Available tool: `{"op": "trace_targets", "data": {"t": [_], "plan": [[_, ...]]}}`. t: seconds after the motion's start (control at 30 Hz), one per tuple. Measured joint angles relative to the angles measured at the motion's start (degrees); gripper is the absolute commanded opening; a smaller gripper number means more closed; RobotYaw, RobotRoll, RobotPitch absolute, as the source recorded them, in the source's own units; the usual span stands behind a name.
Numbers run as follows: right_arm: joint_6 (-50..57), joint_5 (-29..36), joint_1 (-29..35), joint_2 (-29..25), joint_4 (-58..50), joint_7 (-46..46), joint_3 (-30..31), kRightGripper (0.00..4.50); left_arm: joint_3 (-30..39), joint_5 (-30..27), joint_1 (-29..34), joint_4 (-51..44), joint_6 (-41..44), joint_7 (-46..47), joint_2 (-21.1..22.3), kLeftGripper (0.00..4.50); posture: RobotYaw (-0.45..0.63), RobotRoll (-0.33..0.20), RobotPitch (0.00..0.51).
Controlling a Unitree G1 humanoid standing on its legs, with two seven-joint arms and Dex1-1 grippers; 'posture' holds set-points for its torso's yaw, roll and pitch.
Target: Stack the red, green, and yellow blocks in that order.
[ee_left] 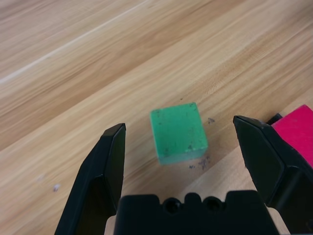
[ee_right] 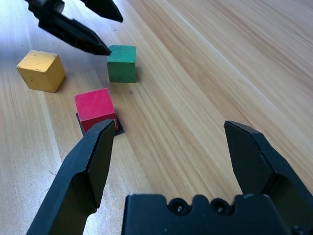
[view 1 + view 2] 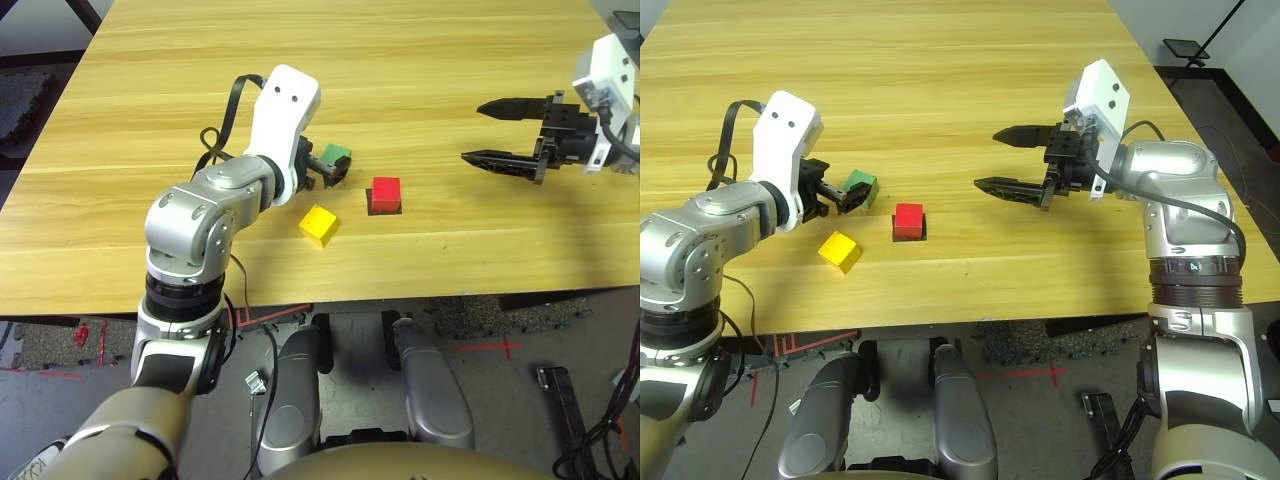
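- The red block [image 3: 908, 219] sat on a flat black patch [image 2: 117, 128] on the wooden table [image 3: 970, 90], alone, with nothing stacked on it.
- The green block [image 1: 178, 131] rested on the table just beside the red one, on its far left, apart from it.
- The yellow block [image 3: 839, 250] lay nearer the table's front edge, to the left of the red block and clear of both others.
- The left gripper [image 1: 178, 129] was poised at the green block with its jaws spread wide, one black finger on either side and neither touching it; it held nothing.
- The right gripper [image 3: 1008, 158] hovered above the table well to the right of the blocks, jaws likewise wide apart and empty.
- Judging from this, the step in hand was picking up the green block, the second layer of the stack.
- The next move would call for easing the left gripper forward and down until the fingers bracketed the cube's side faces, then closing squarely.
- Care seemed needed with the finger nearest the red block, which could nudge it off its patch.
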Motion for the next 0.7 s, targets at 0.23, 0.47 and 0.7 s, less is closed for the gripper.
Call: {"op": "trace_targets", "data": {"t": [0.23,0.47,0.7], "plan": [[0.08,0.04,0.40,0.27,-0.81,-0.52,0.00,4.49,-2.99,2.01,0.04,2.94,-2.08,-0.24,0.27,4.50,0.25,0.086,0.301],[0.01,0.03,0.77,0.60,-0.96,-0.95,0.00,4.49,-4.22,2.76,1.29,4.45,-2.40,-0.68,0.49,4.50,0.25,0.088,0.303],[-0.60,0.02,1.39,1.23,-1.01,-1.42,0.00,4.49,-4.30,4.25,2.46,7.02,-3.51,-0.68,0.21,4.50,0.25,0.095,0.305]]}}
